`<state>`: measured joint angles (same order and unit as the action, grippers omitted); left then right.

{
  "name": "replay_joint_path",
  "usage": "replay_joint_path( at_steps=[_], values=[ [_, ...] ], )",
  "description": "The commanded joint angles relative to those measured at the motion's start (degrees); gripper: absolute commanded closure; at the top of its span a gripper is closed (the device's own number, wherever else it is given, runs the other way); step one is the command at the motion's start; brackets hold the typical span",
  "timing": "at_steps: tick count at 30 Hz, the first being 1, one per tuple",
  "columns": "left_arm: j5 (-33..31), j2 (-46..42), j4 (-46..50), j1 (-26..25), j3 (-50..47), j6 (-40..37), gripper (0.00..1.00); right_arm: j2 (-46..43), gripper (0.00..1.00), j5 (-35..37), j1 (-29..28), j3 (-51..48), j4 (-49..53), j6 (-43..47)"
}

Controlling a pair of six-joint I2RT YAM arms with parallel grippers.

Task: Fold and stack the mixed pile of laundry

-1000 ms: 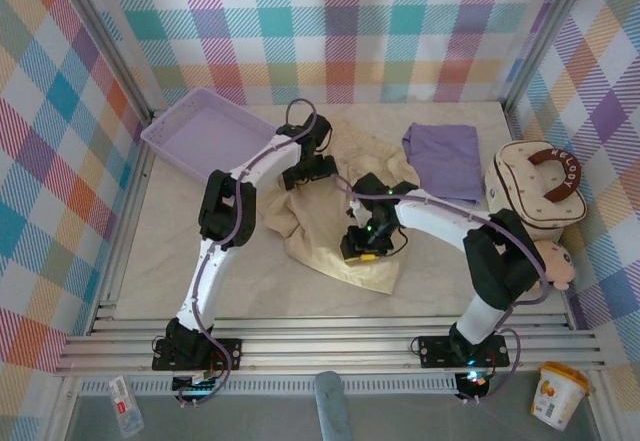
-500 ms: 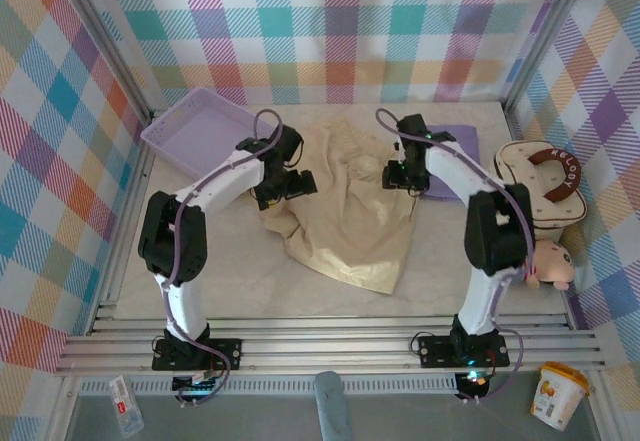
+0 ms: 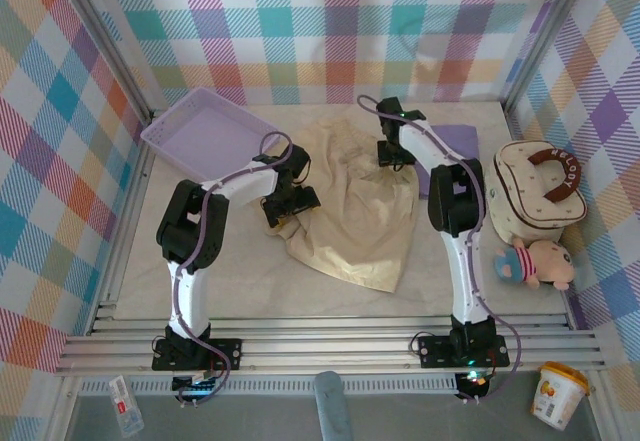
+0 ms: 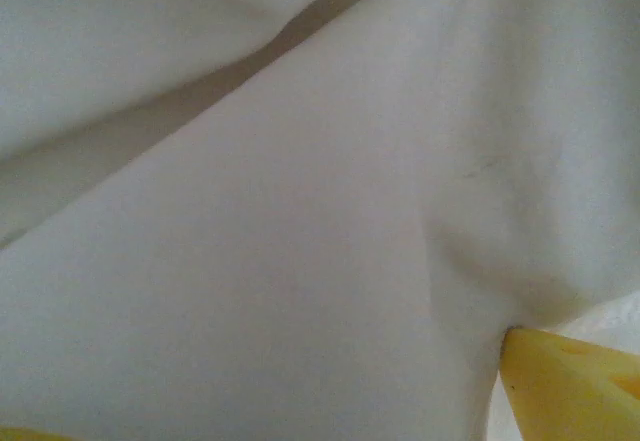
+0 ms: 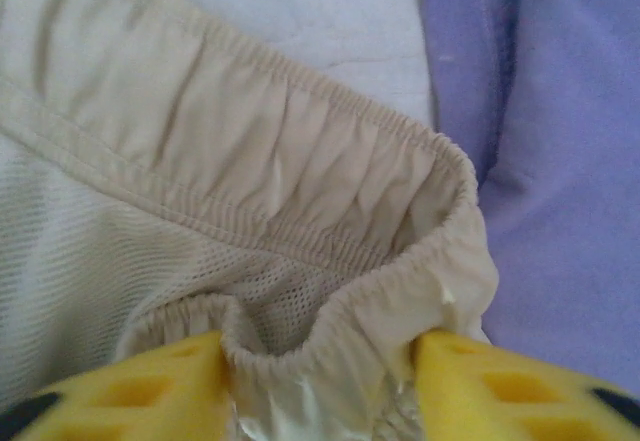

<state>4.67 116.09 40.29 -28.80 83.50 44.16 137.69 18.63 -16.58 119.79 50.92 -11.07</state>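
A cream-beige garment (image 3: 352,211) lies spread across the middle of the table. It has a gathered elastic waistband (image 5: 300,151) and a mesh lining (image 5: 290,306). A folded lavender-purple garment (image 3: 452,144) lies at its far right, and its purple cloth (image 5: 560,161) borders the waistband. My right gripper (image 3: 392,153) sits at the beige garment's far right corner. In the right wrist view that gripper (image 5: 320,371) is half open around a bunch of waistband, which fills the gap between its yellow fingers (image 5: 500,386). My left gripper (image 3: 291,201) rests on the garment's left edge. In the left wrist view it (image 4: 270,396) stands open, jaws wide, and pale cloth (image 4: 300,211) lies close beneath.
A lavender mesh basket (image 3: 172,137) stands at the back left. A cream padded bag (image 3: 520,196) with a brown handle sits at the right, a plush doll (image 3: 535,266) in front of it. Plaid walls enclose three sides. Metal rails (image 3: 320,346) run along the near edge.
My right gripper moved from the garment's middle to its far right corner and is closing on the waistband. The garment now lies flatter and wider. My left gripper slid nearer along the left edge.
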Motion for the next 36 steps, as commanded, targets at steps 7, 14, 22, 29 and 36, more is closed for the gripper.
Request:
replay_joint_path(
  at_steps=[7,14,22,29,36],
  values=[
    [-4.7,7.8,5.9,0.2,9.8,-4.4,0.07,-17.0,0.99,-8.6,0.0,-8.7,3.4,-4.6],
    [-6.7,22.9,13.3,2.9,34.7,-8.6,0.09,-36.7,1.00,-10.6,2.0,-30.7,7.4,-10.6],
    [-3.7,38.4,25.0,3.5,71.9,-12.8,0.00,-49.9,1.00,-32.1,4.8,-58.3,-10.6,-24.1],
    [-2.8,18.9,25.4,4.7,55.2,-15.8,0.00,-47.2,1.00,-38.4,4.8,-61.3,-20.9,-30.6],
    [-3.5,-10.9,18.4,1.4,15.2,-14.4,0.02,-47.7,1.00,-40.2,4.9,-64.3,-24.2,-31.9]
  ],
)
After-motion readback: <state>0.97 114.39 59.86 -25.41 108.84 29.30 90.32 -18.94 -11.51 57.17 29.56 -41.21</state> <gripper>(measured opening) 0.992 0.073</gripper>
